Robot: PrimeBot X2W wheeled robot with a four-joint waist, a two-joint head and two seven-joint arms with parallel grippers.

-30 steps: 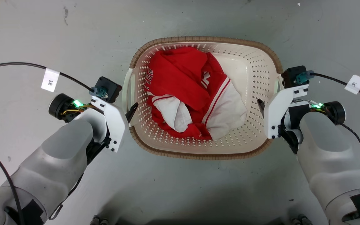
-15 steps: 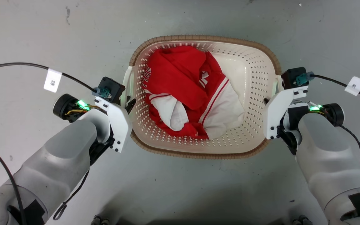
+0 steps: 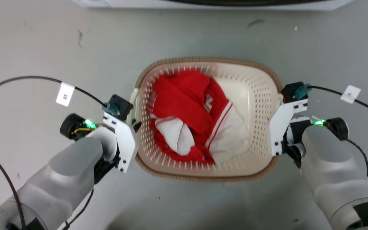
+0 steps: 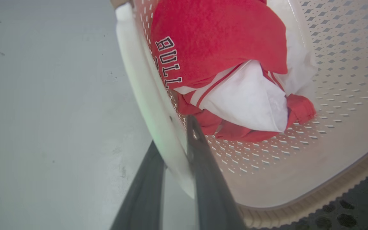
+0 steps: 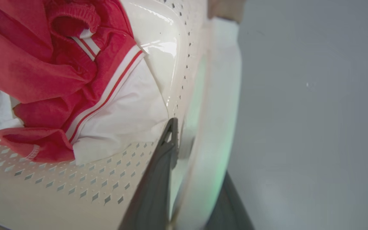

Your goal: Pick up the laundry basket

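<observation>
The laundry basket [image 3: 208, 59], cream with a brown rim, sits between my arms and holds red and white clothes [image 3: 190, 108]. My left gripper [image 3: 136, 126] is at the basket's left side. In the left wrist view its two dark fingers [image 4: 203, 166] are shut on the white side handle [image 4: 145, 86], one inside the wall and one outside. My right gripper [image 3: 277, 108] is at the right side. In the right wrist view its fingers [image 5: 161, 172] clamp the other white handle [image 5: 222, 80] the same way.
Grey floor [image 3: 43, 48] lies all around the basket. A white appliance edge [image 3: 203, 3] runs along the top of the head view. Black cables with white tags [image 3: 65, 95] trail from both wrists.
Both grippers shut on the basket's side handles and rose a little. The head camera shifted, bringing the white appliance edge into view at the top.
</observation>
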